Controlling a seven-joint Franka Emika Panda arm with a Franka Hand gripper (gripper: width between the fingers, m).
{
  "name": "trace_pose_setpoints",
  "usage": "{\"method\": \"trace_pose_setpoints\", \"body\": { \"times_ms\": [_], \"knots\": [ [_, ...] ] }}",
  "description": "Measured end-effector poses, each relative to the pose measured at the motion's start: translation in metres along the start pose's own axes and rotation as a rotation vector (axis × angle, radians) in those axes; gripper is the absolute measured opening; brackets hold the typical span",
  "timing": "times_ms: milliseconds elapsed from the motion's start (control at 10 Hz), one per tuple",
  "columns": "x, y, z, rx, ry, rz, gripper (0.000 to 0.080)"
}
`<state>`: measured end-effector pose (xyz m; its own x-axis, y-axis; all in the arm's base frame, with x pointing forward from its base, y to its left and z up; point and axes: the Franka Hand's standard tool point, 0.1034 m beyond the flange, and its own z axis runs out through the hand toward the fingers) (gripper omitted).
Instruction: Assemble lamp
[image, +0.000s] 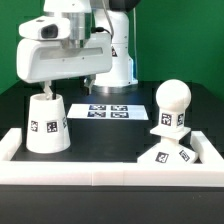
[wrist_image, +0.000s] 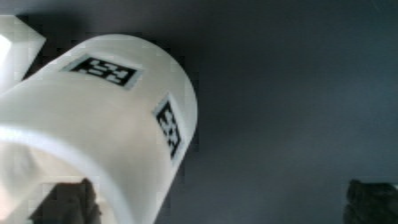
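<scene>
The white tapered shade (image: 46, 125) stands wide end down at the exterior view's left, with tags on its side. In the wrist view the shade (wrist_image: 107, 120) fills one side, its wall close to one dark fingertip (wrist_image: 68, 200). My gripper (image: 66, 88) has one finger in the shade's open top and the other outside it; its jaws are wide open, and the gripper (wrist_image: 217, 205) holds nothing. The round bulb (image: 172, 105) stands upright with its neck on the flat square base (image: 165, 155) at the exterior view's right. Whether the bulb is fixed in the base cannot be told.
The marker board (image: 110, 110) lies flat on the black table behind the parts. A white rail (image: 100, 173) frames the table's front and sides, with the base close against it. The arm's white body stands at the back.
</scene>
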<state>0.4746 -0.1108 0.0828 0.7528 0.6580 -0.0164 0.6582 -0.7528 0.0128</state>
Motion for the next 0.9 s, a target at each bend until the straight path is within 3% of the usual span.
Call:
{"method": "trace_pose_setpoints", "body": {
  "times_ms": [400,500,600,800,900],
  "knots": [
    [-0.0011,0.0032,0.0031,0.002,-0.003,-0.064,0.0689],
    [-0.0009,0.0029,0.0033,0.002,-0.003,-0.065,0.0482],
    [-0.0007,0.0029,0.0033,0.002,-0.003,-0.065,0.0482],
    [0.0011,0.0014,0.0036,0.002,-0.002,-0.07,0.0095],
    [0.0032,0.0001,0.003,0.002,-0.001,-0.074,0.0095]
  ]
}}
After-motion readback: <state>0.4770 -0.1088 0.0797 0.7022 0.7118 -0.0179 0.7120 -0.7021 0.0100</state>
